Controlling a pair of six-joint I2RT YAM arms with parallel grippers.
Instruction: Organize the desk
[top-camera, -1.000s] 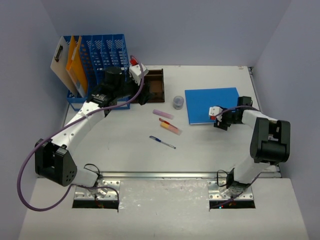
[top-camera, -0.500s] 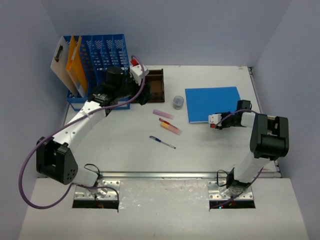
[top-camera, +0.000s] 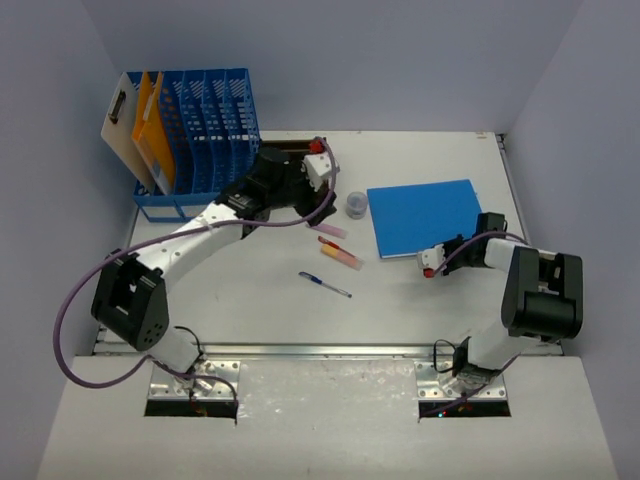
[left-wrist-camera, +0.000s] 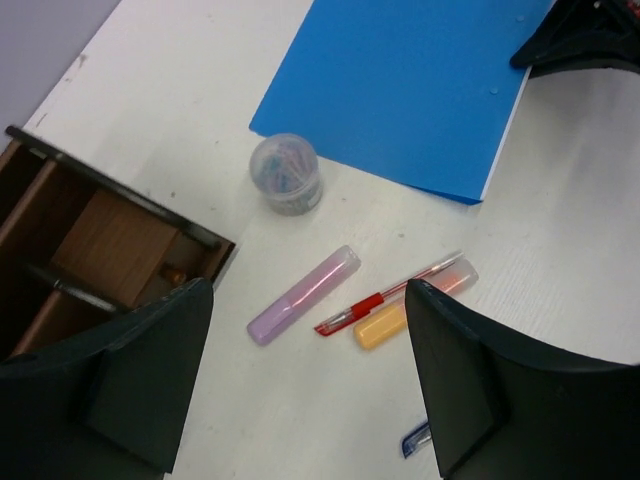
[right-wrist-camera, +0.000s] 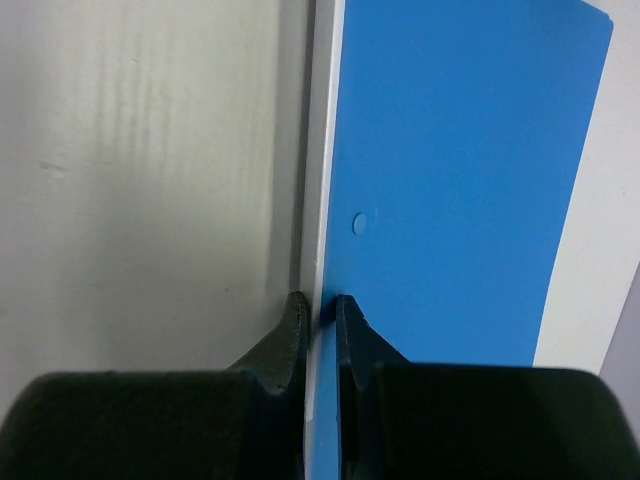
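We note the right gripper (right-wrist-camera: 318, 306) pinching the blue folder (right-wrist-camera: 450, 180) by its rim only; it could slip. Left gripper (left-wrist-camera: 308, 300) hangs spread.

1. A blue folder (right-wrist-camera: 450, 180) lies flat, with its pale edge caught between the right jaws.
2. A clear jar of paper clips (left-wrist-camera: 285, 175) stands just beyond the gap of the left jaws, beside the folder's corner.
3. A lilac marker (left-wrist-camera: 303, 295), a red pen (left-wrist-camera: 385, 297) and an orange marker (left-wrist-camera: 380, 327) lie close together below that gap.
4. A blue pen (top-camera: 325, 285) lies nearer than the left jaws, apart from the markers.
5. A dark wooden tray (left-wrist-camera: 110, 240) sits beside one of the left jaws.
6. A blue mesh rack (top-camera: 205, 110), holding a clipboard (top-camera: 122, 125) and an orange folder (top-camera: 152, 125), stands well away from both pairs of jaws.
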